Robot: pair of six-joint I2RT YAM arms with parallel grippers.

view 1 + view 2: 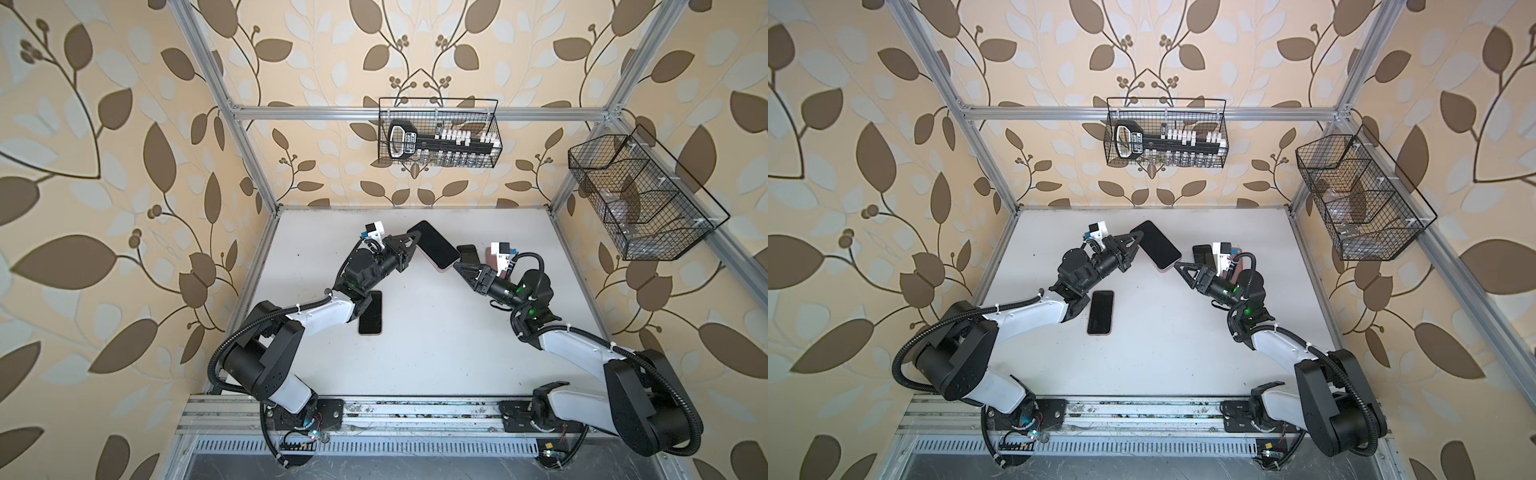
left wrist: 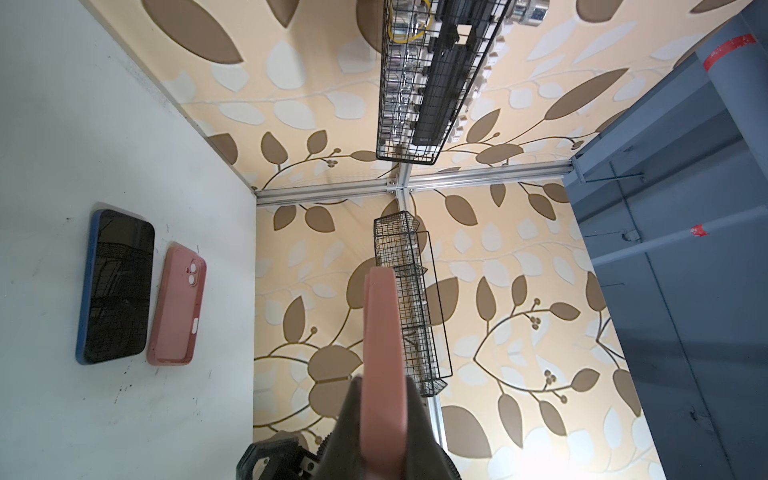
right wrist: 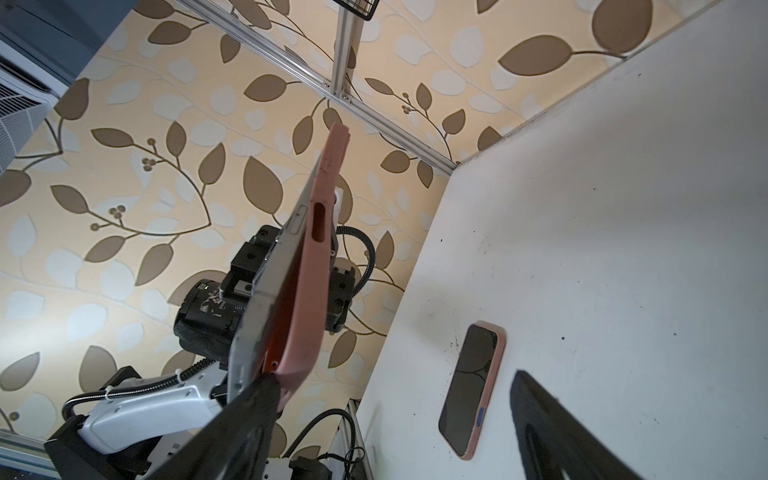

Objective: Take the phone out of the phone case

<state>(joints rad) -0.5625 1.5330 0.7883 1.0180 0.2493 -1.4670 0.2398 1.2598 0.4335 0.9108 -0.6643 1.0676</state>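
One corner is about as far as the job has got, by our reading. The left end effector (image 1: 415, 240) is clenched on the phone case (image 3: 309, 286), holding it on edge in the air above the bench (image 1: 436, 365), between the two arms in both top views. In the right wrist view the phone (image 3: 249, 332) shows as a grey edge standing away from the pink case at the near end, with a dark gap between them. Farther along, the two run close together, so we judge the phone freed at that end and seated elsewhere. The right end effector (image 1: 459, 266) is released, its jaws wide. One finger (image 3: 253, 403) touches the case at the loosened corner and the other hangs well apart from it. Whether that tip sits in the gap or only presses the lip, we cannot tell.

Most of the task is left, we think: the lip has to be peeled off the remaining edges and the phone drawn clear. On the bench a blue phone (image 2: 116, 286) and an empty pink case (image 2: 178, 305) lie side by side, not touching, and look like a finished pair. A second cased phone (image 1: 370, 312) lies near the left arm, touched by neither end effector.
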